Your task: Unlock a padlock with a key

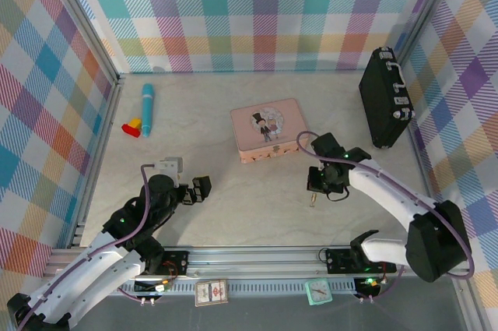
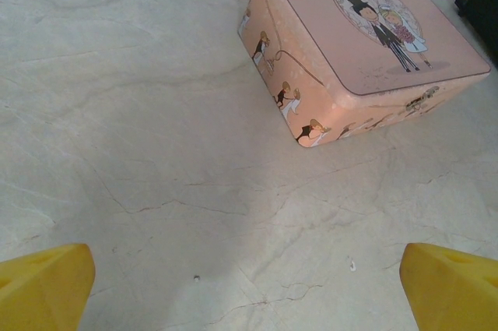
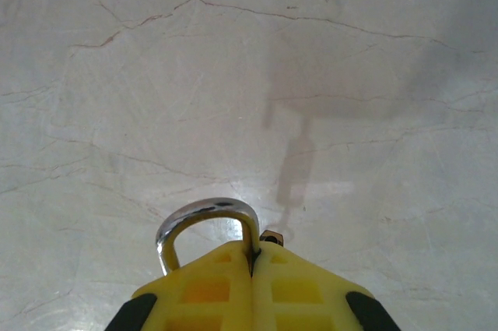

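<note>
- Looking through the right wrist cam: the right gripper (image 3: 254, 259) is pinched tight on the padlock (image 3: 204, 208). The silver shackle loops out past the tip of the left finger, and the body is mostly hidden behind them.
- From the top cam, that gripper sits just in front of the tin (image 1: 266, 130), near it but not touching. Going by the shadow, I'd say the padlock is lifted off the table (image 1: 233, 206).
- The left gripper (image 2: 249, 288) has its fingers wide apart with nothing between them, well above bare table and facing the tin.
- The key: honestly can't pick it out. There's a small bit right at the finger seam and something tiny dangling under the right gripper from above, both too small to call.
- My read is that we're at the "set the padlock down" stage.
- To get the key in well later, I'd pin down where the key is first, then turn the right wrist so the keyhole end faces the left arm.
- Go slow and line the shaft up straight. A thin shackle can swivel in the pads if it's pushed sideways.
</note>
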